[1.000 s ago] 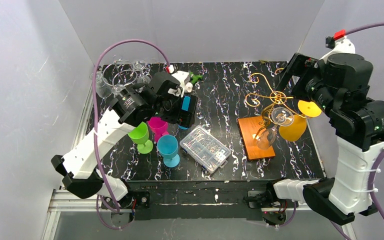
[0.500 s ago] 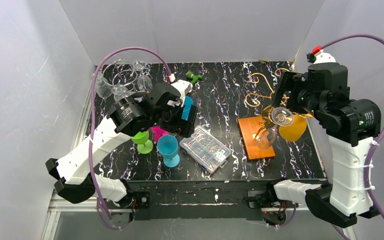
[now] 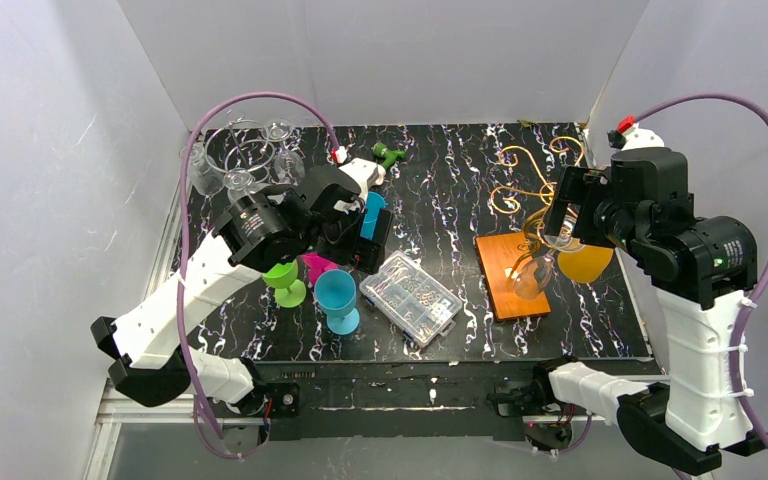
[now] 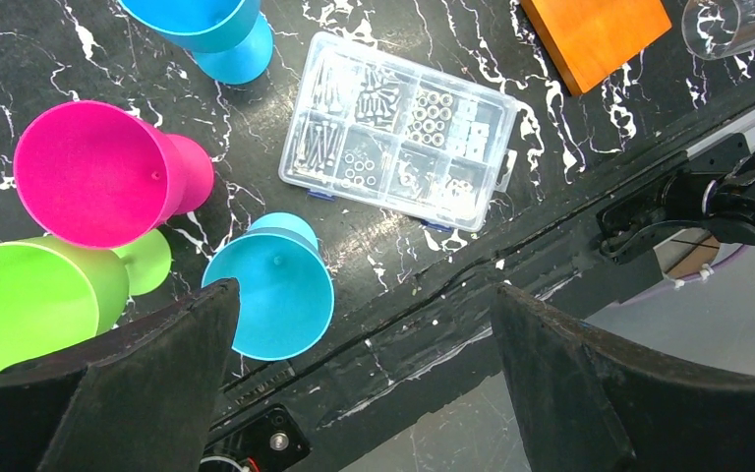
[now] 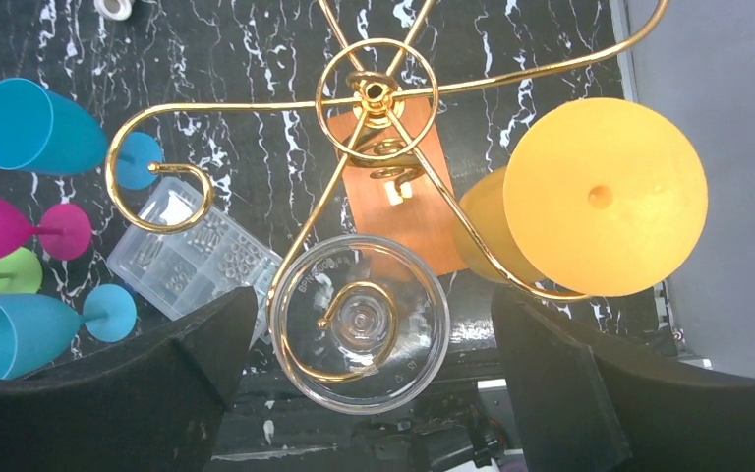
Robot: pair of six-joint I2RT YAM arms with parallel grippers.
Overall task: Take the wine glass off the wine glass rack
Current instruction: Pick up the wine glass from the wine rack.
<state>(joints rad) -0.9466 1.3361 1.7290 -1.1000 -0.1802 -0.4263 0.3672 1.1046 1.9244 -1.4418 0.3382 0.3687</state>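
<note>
The golden curled-wire wine glass rack rises from its orange-brown wooden base on the right of the table. A clear wine glass hangs upside down from one curled arm, and its round foot rests in the gold curl. A yellow glass hangs from the neighbouring arm. My right gripper is directly above the clear glass, open, one finger on each side of the foot and not touching it. My left gripper is open and holds nothing, over the coloured glasses and the table's front edge.
Pink, green and blue plastic glasses stand on the left. A clear plastic compartment box lies mid-table. Clear glasses cluster at the back left, and a small green toy is at the back.
My right arm has swung in from the back right and come over the hanging clear glass, covering its foot in the top view. The left arm shifted toward the front, then stayed.
</note>
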